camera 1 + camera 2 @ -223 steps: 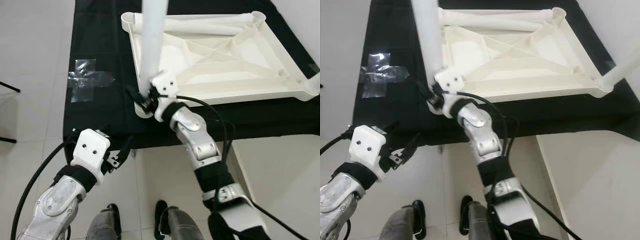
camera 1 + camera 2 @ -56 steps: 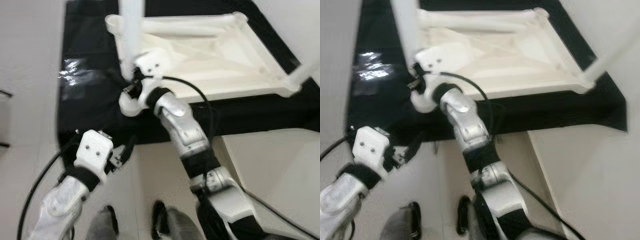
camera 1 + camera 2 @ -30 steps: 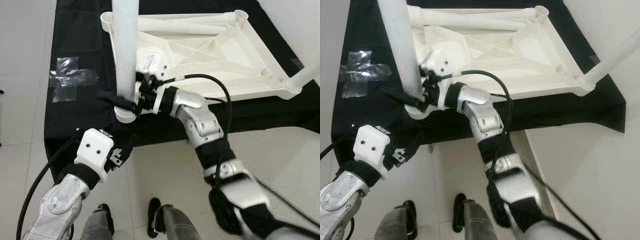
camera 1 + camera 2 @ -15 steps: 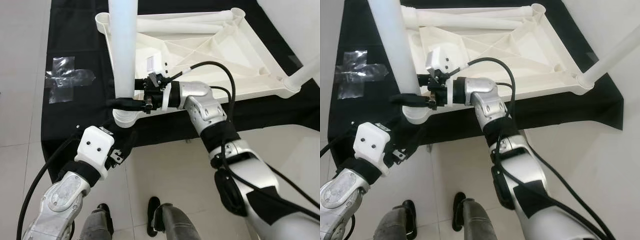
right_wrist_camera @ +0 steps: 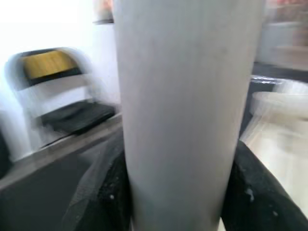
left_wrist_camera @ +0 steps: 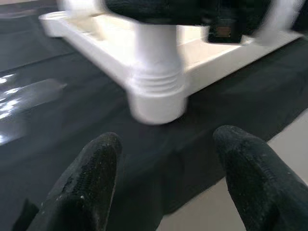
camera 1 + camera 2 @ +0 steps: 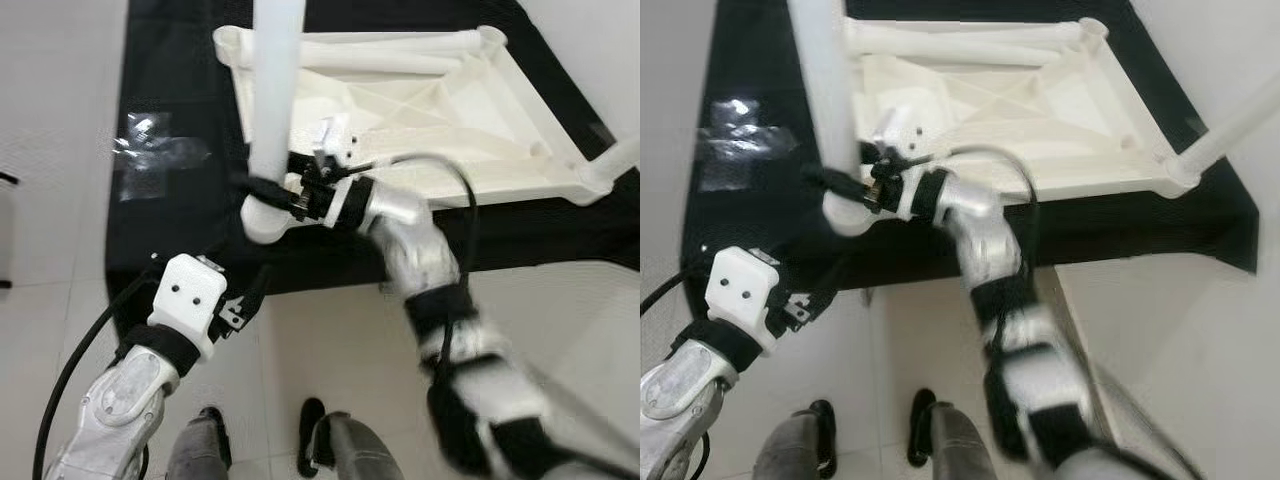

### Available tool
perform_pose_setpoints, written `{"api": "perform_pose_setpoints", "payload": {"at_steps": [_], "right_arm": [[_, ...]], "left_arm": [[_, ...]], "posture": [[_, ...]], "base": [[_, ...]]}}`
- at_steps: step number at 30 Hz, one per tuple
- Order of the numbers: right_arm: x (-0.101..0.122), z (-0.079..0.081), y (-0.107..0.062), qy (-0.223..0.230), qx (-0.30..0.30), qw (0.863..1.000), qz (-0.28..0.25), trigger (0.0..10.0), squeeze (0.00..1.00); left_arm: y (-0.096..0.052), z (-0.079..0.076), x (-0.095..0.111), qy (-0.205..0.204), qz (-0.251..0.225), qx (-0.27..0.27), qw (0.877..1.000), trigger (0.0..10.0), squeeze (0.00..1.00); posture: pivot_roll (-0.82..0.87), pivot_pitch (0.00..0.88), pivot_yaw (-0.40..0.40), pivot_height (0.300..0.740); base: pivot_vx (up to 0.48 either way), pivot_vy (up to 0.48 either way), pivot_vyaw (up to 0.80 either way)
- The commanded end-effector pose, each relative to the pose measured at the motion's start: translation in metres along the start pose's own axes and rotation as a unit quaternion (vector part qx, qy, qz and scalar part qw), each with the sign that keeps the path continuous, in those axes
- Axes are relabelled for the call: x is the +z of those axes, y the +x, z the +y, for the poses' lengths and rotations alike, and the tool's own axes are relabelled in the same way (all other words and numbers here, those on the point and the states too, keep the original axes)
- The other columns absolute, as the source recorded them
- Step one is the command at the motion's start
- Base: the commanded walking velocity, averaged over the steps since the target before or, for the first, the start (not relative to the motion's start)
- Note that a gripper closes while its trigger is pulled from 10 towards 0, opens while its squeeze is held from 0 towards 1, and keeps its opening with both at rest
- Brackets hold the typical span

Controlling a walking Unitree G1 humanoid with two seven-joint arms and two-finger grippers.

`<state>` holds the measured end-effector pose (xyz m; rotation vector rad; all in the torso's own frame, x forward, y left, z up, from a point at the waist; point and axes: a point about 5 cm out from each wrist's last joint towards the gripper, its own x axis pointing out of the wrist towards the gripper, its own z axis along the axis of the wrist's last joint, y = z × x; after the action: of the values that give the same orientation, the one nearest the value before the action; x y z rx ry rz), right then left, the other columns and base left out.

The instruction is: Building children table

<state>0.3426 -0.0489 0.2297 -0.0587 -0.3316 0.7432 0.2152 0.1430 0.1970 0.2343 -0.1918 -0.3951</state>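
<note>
The white plastic table top [image 7: 535, 100] lies upside down on a black cloth [image 7: 180, 230]. One white leg [image 7: 275, 90] stands upright in the near left corner socket [image 7: 265, 215]. My right gripper [image 7: 258, 185] is shut on this leg just above the socket; in the right wrist view the leg [image 5: 178, 110] sits between both fingers [image 5: 108, 192]. My left gripper [image 7: 240, 275] hovers open at the cloth's near edge, below the socket [image 6: 156, 96], its fingers [image 6: 91, 183] apart and holding nothing.
A second leg [image 7: 620, 160] rises from the near right corner. Loose legs [image 7: 380, 62] lie along the top's far side. Clear tape [image 7: 160, 155] is stuck on the cloth at the left. Pale floor tiles and my feet [image 7: 210, 440] lie near me.
My right forearm is blurred and has swung nearer, its wrist turning about the leg while the gripper stays on it. The camera shifted a little. The left arm holds still.
</note>
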Motion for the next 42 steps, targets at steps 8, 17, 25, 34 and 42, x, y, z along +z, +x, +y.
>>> {"api": "perform_pose_setpoints", "payload": {"at_steps": [8, 17, 25, 34, 42], "right_arm": [[-0.046, 0.027, -0.019, 0.015, -0.013, 0.993, 0.118, 8.3, 0.0], [-0.017, 0.032, -0.002, 0.059, 0.131, 0.987, 0.074, 10.0, 1.0], [0.016, 0.006, 0.013, 0.048, 0.266, 0.963, 0.017, 10.0, 0.0], [0.042, -0.003, 0.024, 0.017, 0.399, 0.917, 0.003, 10.0, 0.0], [0.045, -0.01, 0.026, 0.039, 0.453, 0.89, 0.012, 0.0, 0.0]], "left_arm": [[0.0, 0.0, -0.002, -0.001, 0.006, -0.009, 1.0, 10.0, 0.0], [0.003, 0.0, -0.001, 0.0, 0.003, -0.009, 1.0, 10.0, 0.0], [0.003, 0.0, -0.001, 0.001, 0.001, -0.007, 1.0, 10.0, 0.0], [0.002, 0.0, 0.0, 0.001, 0.001, -0.005, 1.0, 10.0, 0.0], [0.002, 0.001, 0.0, 0.002, 0.002, -0.003, 1.0, 10.0, 0.0]], "posture": [[0.13, 0.305, -0.166, 0.74], [0.13, 0.301, -0.167, 0.74], [0.14, 0.302, -0.177, 0.74], [0.15, 0.305, -0.178, 0.74], [0.16, 0.308, -0.178, 0.74]], "base": [[0.0, 0.0, 0.0], [0.0, 0.0, 0.0], [0.0, 0.0, 0.0], [0.0, 0.0, 0.0], [0.0, 0.0, 0.0]]}}
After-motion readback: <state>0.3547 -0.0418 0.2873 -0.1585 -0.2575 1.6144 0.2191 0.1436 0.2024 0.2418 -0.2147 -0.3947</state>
